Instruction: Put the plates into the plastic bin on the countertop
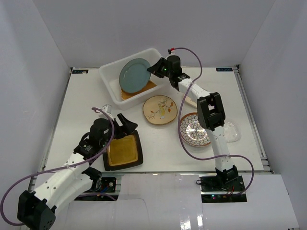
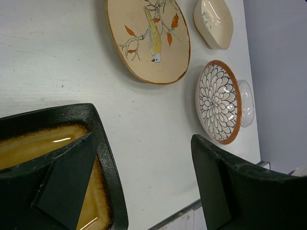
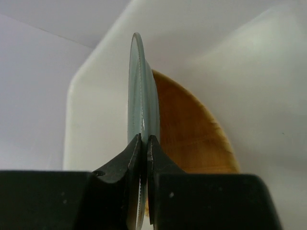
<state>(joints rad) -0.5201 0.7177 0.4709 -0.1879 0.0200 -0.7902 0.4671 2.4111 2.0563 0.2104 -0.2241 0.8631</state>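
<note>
Right end effector [image 1: 161, 70] stands at the right-hand rim of the plastic bin [image 1: 106, 80], clamped on the edge of the blue-grey plate [image 1: 134, 75]. The right wrist view confirms both fingers pinching that plate's [image 3: 142, 91] rim, seen edge-on.

Finding: the plate is inside the bin's outline, standing steeply on edge. It extends from the grip toward the bin's left wall, with its face turned up and toward the near side. Its lower edge sits over the orange wedge plate [image 1: 140, 91] lying flat on the bin floor. Contact between the two cannot be determined.

Judgement: the coming move is letting go of the plate over the wedge, still tilted. A release while it is upright risks a hard drop.

Left end effector [image 1: 125, 122] is open on the near side of the bin. It hovers well above the black square plate [image 1: 123, 151], which lies flat on the surface [image 1: 81, 110]. The left arm is the nearer one for that plate.
</note>
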